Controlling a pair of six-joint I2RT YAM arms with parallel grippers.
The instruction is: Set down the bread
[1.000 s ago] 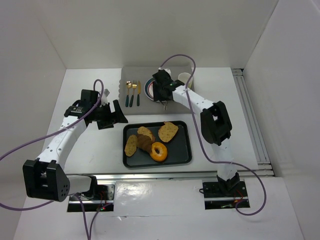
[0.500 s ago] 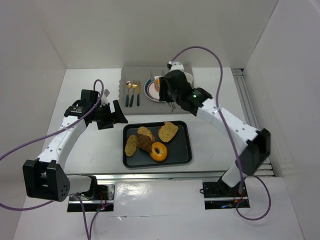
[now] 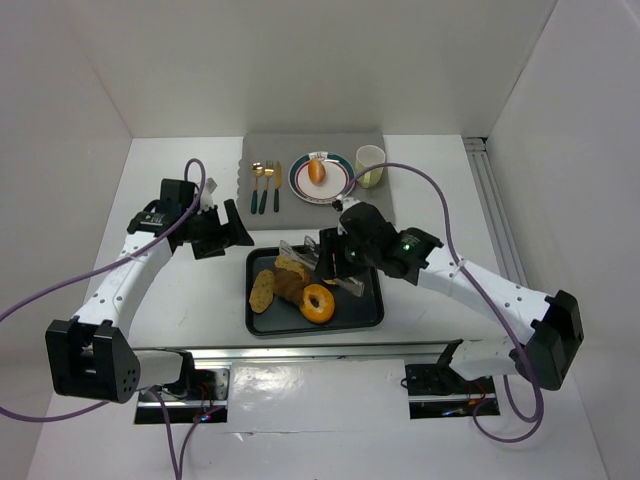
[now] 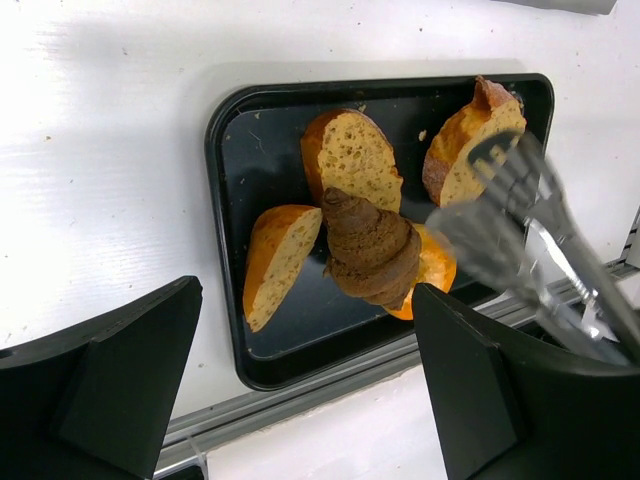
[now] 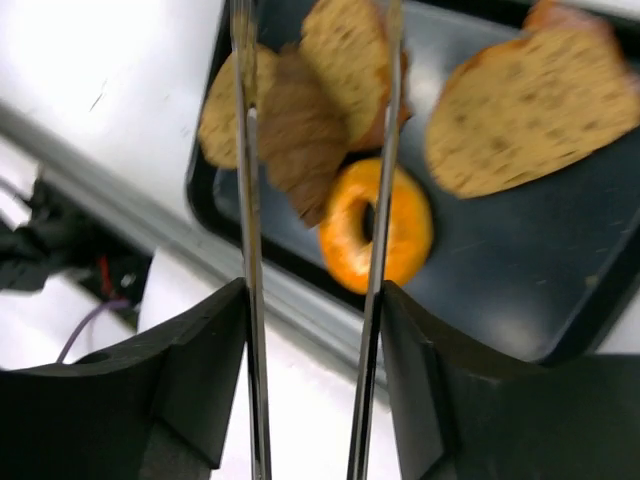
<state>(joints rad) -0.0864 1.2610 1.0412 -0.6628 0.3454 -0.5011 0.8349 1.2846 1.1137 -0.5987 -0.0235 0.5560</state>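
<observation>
A small orange bread roll [image 3: 316, 172] lies on the striped-rim plate [image 3: 298, 185] at the back. The black tray [image 3: 365, 315] holds a donut [image 3: 318, 303], a brown croissant [image 3: 288, 287] and bread slices [image 3: 262, 290]. My right gripper [image 3: 343, 256] holds metal tongs [image 3: 300, 254] low over the tray. The tongs' arms [image 5: 245, 200] are apart and empty, straddling the croissant [image 5: 300, 140] and donut [image 5: 395, 235]. My left gripper [image 3: 235, 232] is open and empty, just left of the tray [image 4: 225, 200]. Its wrist view shows the tongs [image 4: 520, 220] right of the croissant [image 4: 372, 248].
A pale green cup [image 3: 369, 166] stands right of the plate. Gold cutlery [image 3: 265, 185] lies left of it on a grey mat [image 3: 270, 150]. A metal rail [image 3: 500, 230] runs along the table's right side. White walls enclose the table.
My right arm has swung from the plate at the back down to the tray, tongs still in it. The bread roll is left on the plate. The left arm has not moved.
</observation>
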